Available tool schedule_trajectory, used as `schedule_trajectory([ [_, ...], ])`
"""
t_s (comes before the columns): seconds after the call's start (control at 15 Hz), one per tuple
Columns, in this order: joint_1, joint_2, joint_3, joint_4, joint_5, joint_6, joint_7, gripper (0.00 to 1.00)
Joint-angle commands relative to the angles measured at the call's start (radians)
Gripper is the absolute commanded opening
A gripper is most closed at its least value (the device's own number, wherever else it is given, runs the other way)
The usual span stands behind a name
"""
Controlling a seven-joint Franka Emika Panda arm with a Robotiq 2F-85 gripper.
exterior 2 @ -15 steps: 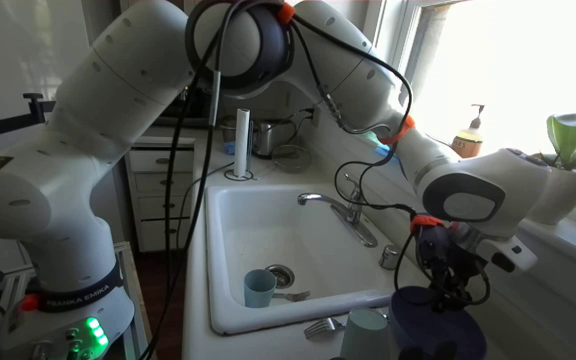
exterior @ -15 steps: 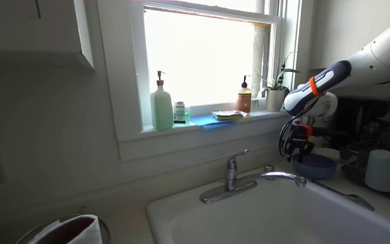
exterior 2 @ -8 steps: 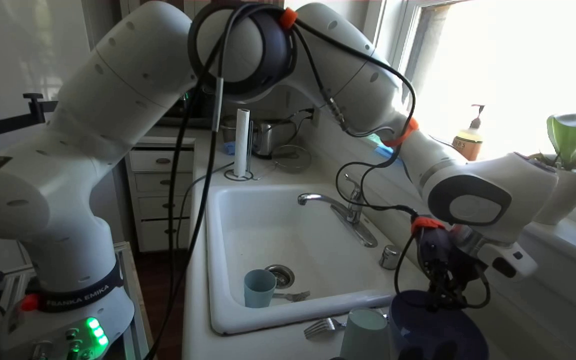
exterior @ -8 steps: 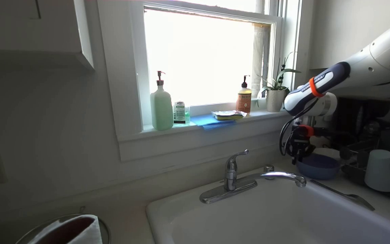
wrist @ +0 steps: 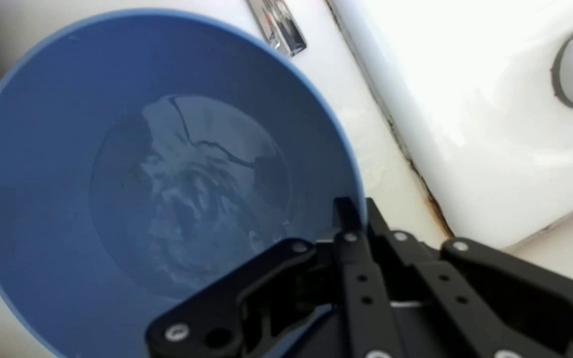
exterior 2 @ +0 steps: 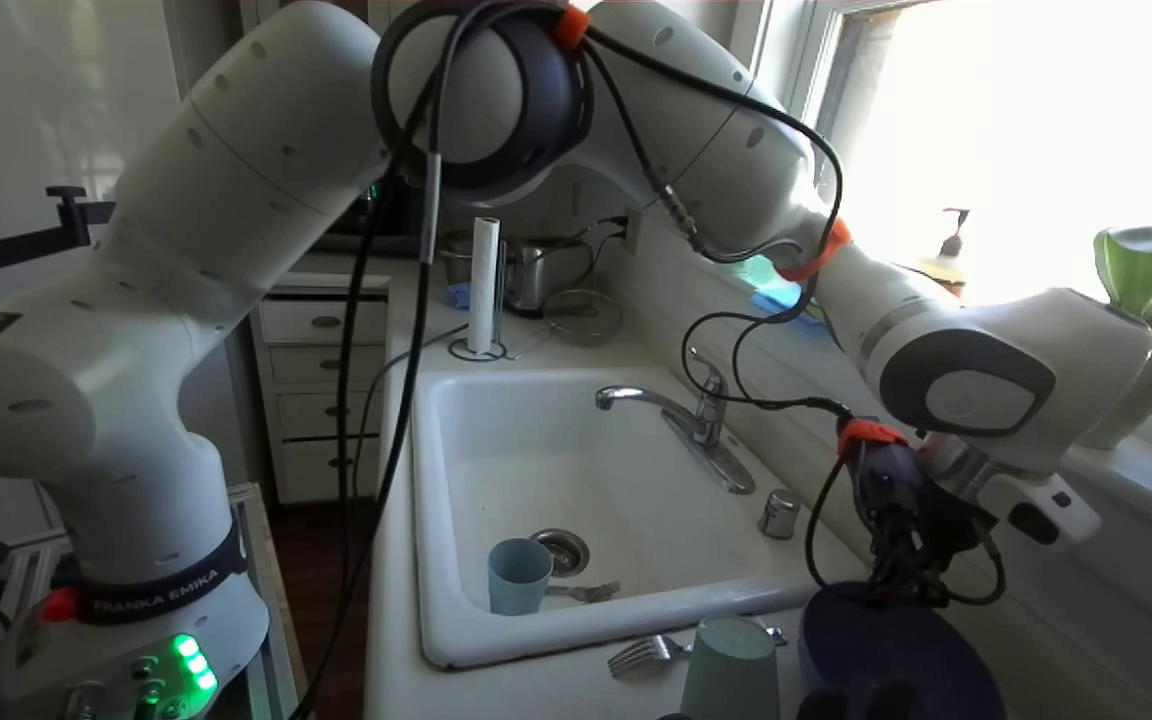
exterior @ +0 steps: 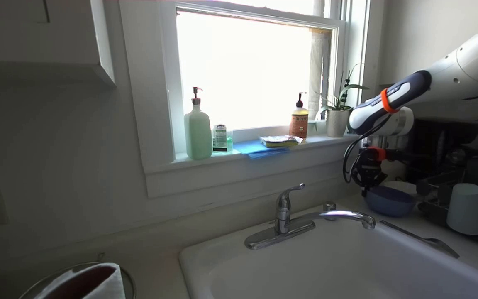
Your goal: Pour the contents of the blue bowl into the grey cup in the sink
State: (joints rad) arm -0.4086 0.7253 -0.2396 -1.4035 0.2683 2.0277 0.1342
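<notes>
Pinching blue bowl (wrist: 43, 179): "FRANKA EMIKA" arm (exterior 2: 484, 95)

- White arm (exterior 2: 256, 115), smooth rounded segments dotted with small grey caps (exterior 2: 194, 137).
- Dark joint ring (exterior 2: 556, 95) around a pale disc (exterior 2: 453, 95), up top.
- Base (exterior 2: 116, 645) at left: dark band (exterior 2: 158, 598) lettered FRANKA EMIKA, red knob (exterior 2: 60, 605), three green lights (exterior 2: 195, 663).
- Black cables (exterior 2: 420, 310), loosely looped, one with a pale grey sleeve (exterior 2: 431, 205); orange straps (exterior 2: 818, 252).
- Black gripper (wrist: 360, 211), angular links (wrist: 207, 304), round holes (wrist: 218, 338), silvery screws (wrist: 177, 332).
</notes>
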Motion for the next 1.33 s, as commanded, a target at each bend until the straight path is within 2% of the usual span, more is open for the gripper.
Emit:
schedule_trajectory([
  [0.0, -0.013, -0.010, 0.014, 0.031, 0.000, -0.046, 0.025, 0.01],
  [0.27, -0.006, -0.023, 0.018, 0.044, 0.002, -0.069, 0.047, 0.01],
  [0.67, 0.018, -0.046, 0.020, 0.039, 0.016, -0.061, 0.148, 0.01],
  [1.07, 0.082, -0.151, 0.015, -0.049, 0.013, -0.051, 0.257, 0.01],
  [1.27, 0.120, -0.232, 0.017, -0.144, 0.009, -0.043, 0.306, 0.01],
])
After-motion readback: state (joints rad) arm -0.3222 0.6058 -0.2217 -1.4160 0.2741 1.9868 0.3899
